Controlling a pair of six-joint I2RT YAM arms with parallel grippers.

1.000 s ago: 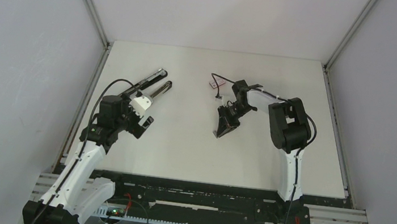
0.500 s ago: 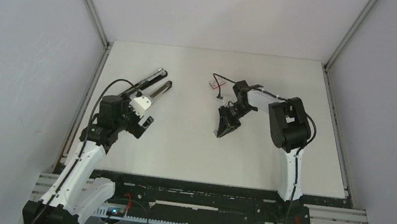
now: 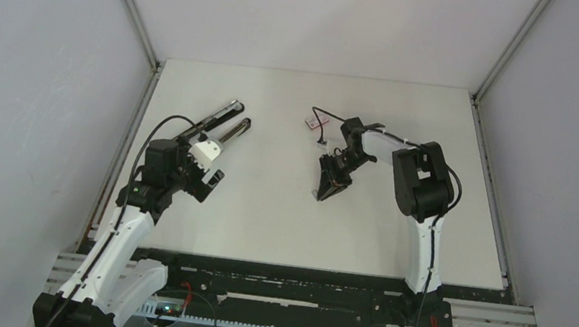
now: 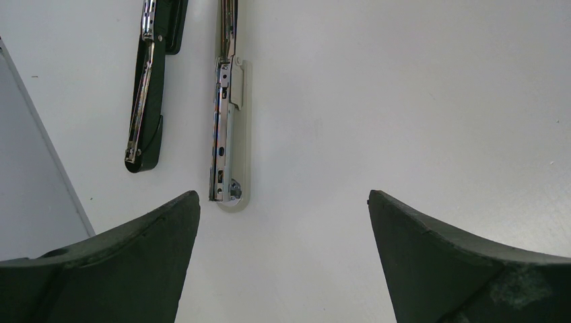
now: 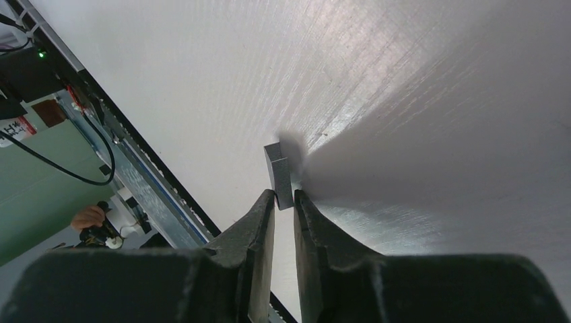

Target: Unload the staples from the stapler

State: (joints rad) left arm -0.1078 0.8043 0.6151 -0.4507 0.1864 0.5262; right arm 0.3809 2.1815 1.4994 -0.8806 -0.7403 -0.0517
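The staples (image 5: 278, 173) are a short, flat, silver-grey metal strip with square ends. In the right wrist view the strip's long axis runs up from the fingertips and leans a little toward the upper left. Its far end points away from the gripper. It casts a soft shadow on the counter (image 3: 280, 212), a matte white sheet with a fine brushed grain.

The right gripper (image 5: 284, 202) stands just right of centre in the top view, tilted down at the counter. Its black, smooth, tapered fingers (image 5: 259, 229) are nearly together, with the strip's near end in the narrow slit between them. I cannot tell whether they pinch the strip or only flank it.

Well apart, in the upper left of the top view, lie two staplers (image 4: 225, 134). They are long and slim, and their axes run diagonally from lower left to upper right. The two staplers lie side by side on the counter, apart from each other. One is glossy black with a chrome strip. The other is a bright steel channel seated on a cream, round-ended base.

The left gripper (image 4: 283, 198) hangs just short of the staplers' near ends with its broad dark jaws spread wide, grasping nothing.

A small red-and-white box (image 3: 315, 122) sits toward the top of the counter, above the right gripper.
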